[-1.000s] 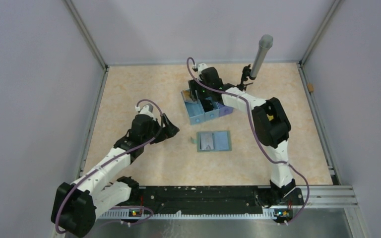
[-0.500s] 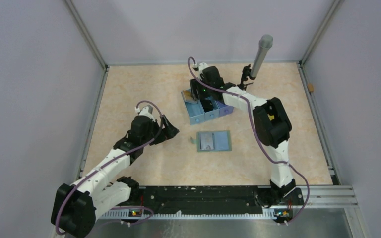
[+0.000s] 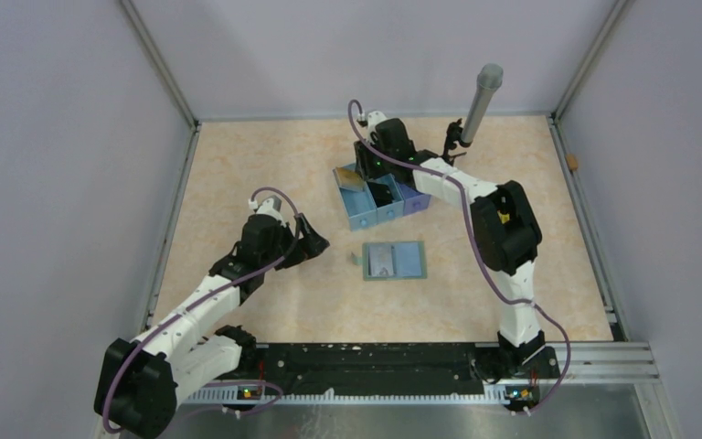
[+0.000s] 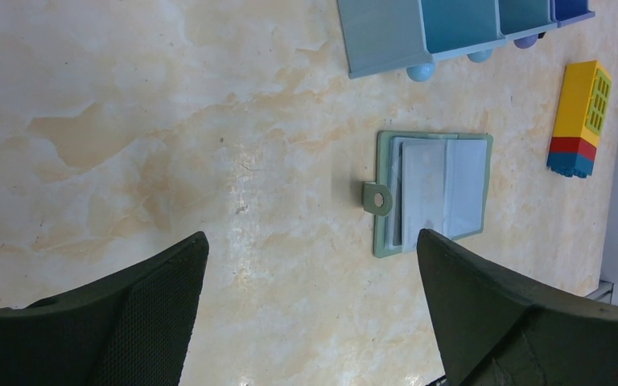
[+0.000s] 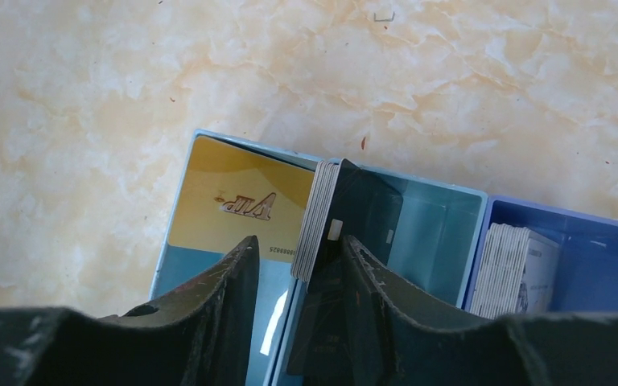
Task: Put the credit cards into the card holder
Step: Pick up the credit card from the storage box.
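Right wrist cam first: the right fingers (image 5: pixel 217 297) are down in the blue plastic three-compartment tray (image 5: pixel 438 233), one either side of an upright stack of cards (image 5: pixel 312 217) with pale grey edges. A dark card (image 5: pixel 366 213) leans against that stack. The gap between the fingers is narrow, but honestly I can't tell if they're actually pinching anything or just straddling it. A gold card (image 5: pixel 233 201) with "VIP" on it sits in the left compartment, and a second stack (image 5: pixel 505 269) stands in the right one.

Left wrist cam: the left fingers (image 4: pixel 149 314) are wide apart with nothing between them, hanging over the bare marbled beige bench (image 4: pixel 129 121). Past them lies the flat grey-green card holder (image 4: pixel 434 197), folded open with its light blue inside up, near the tray but not touching it. A yellow toy brick (image 4: pixel 583 100) with a red and blue end sits beyond that.

Top cam: same story. The right arm reaches over to the tray at the back, the holder lies just in front of it mid-bench, and the left arm waits off to its left.

So I'd say we're at the pick-a-card step. The next move needs a clean grip on one card rather than the whole stack, a straight lift clear of the divider, then a carry over to the holder.
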Available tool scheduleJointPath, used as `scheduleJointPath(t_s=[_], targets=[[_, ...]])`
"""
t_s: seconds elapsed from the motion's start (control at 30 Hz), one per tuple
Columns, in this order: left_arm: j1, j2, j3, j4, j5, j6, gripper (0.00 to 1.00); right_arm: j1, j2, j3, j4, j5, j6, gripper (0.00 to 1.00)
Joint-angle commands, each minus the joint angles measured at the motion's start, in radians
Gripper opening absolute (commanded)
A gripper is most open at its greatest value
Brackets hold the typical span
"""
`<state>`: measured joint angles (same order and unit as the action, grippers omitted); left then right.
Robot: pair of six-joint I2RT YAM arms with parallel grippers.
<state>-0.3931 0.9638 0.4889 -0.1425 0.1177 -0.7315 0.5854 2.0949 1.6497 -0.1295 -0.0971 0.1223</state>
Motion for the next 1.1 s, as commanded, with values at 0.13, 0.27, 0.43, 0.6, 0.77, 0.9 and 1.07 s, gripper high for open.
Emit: scheduleJointPath(t_s=[0.13, 0.27, 0.43, 0.6, 0.77, 0.9, 1.07], targets=[[0.007, -0.011, -0.006, 0.032, 0.016, 0.006, 0.99, 0.007, -0.058, 0.002, 0.026, -0.007, -0.004, 0.31], [0.007, -0.007, -0.007, 0.034, 0.019, 0.006, 0.99, 0.007, -0.079, -0.011, 0.036, 0.012, -0.005, 0.24], [0.007, -0.004, -0.007, 0.037, 0.02, 0.007, 0.99, 0.008, -0.14, -0.064, 0.077, 0.07, -0.013, 0.16], [0.008, -0.005, 0.002, 0.027, 0.028, 0.019, 0.99, 0.014, -0.23, -0.148, 0.146, 0.195, -0.038, 0.07], [0.008, 0.003, 0.046, 0.0, 0.074, 0.077, 0.98, 0.023, -0.361, -0.227, 0.178, 0.264, -0.054, 0.0], [0.004, 0.009, 0.065, 0.019, 0.157, 0.12, 0.96, 0.024, -0.48, -0.266, 0.08, 0.23, -0.031, 0.0], [-0.011, -0.002, 0.077, 0.079, 0.273, 0.15, 0.95, 0.022, -0.666, -0.402, -0.02, 0.086, 0.024, 0.0]])
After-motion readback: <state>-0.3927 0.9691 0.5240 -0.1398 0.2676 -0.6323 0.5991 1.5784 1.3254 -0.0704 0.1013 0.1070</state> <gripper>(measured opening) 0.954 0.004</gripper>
